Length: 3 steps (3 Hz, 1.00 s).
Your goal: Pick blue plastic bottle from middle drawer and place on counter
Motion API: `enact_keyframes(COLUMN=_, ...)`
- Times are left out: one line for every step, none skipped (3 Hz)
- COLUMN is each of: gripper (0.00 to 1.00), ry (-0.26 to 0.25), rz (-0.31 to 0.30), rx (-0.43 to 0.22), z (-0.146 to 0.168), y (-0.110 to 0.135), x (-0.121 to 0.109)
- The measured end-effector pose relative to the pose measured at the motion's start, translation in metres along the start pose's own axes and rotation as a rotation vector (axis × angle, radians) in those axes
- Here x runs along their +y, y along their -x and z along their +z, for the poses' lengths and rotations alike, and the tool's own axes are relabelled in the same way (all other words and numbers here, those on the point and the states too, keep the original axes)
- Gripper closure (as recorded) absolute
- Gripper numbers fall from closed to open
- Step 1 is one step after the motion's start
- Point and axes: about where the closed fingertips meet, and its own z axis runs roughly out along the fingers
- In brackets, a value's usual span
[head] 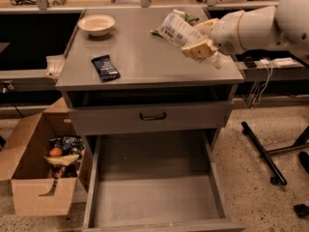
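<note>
Floor, left of the cabinet: one open cardboard box (34,178), mixed items inside.

Counter (145,52), back-left corner: one pale bowl (96,24). Towards the front-left corner: one dark blue flat wrapper (105,67).

Below the front edge: one closed drawer front (193,117) with a black handle. Under it was one middle drawer (154,202), pulled out, with nothing on its floor.

Back edge, right of centre: one green snack bag (186,16), mostly hidden.

In front of it: one blue plastic bottle (176,30), clamped in the one gripper (200,38) and held in the air over the counter's right half, not touching it. Its long axis slanted, high end back-left, low end towards the right edge. The arm extended across that edge.

Judged: the counter lay straight below the bottle, so lowering remained.
</note>
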Motion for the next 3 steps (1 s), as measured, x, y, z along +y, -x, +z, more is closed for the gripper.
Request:
enact_keyframes(gripper=1.00, ry=-0.013, rz=0.122, rx=0.055, z=0.060, y=0.006, x=-0.043)
enact_keyframes(gripper=1.00, ry=0.006, rz=0.189, rx=0.109, z=0.103, y=0.000, x=-0.051)
enact_keyframes(gripper=1.00, ry=0.027, rz=0.263, rx=0.206, z=0.142, y=-0.018, x=-0.054)
